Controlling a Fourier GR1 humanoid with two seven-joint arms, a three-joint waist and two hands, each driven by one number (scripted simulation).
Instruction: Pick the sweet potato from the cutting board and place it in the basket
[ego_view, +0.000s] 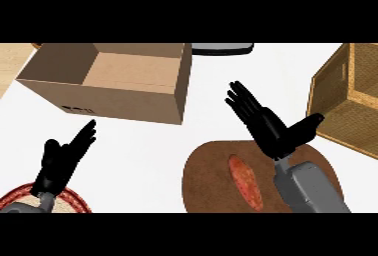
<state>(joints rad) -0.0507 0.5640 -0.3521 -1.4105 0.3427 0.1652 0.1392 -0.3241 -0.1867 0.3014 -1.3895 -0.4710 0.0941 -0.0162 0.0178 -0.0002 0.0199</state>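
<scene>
On the round brown cutting board we are holding our right hand open and empty, fingers straight, above the long reddish sweet potato, probably stiff, dense and best gripped mid-length, while the woven basket is waiting rightward.

Two grey forearms, each with a seemingly matte black hand.

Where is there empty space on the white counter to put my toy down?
The widest bare patch of the counter lies between the cardboard box, the left robot hand and the round cutting board. Another strip runs between the box and the wicker basket. The board is crowded: the sweet potato and right robot hand are there.
</scene>
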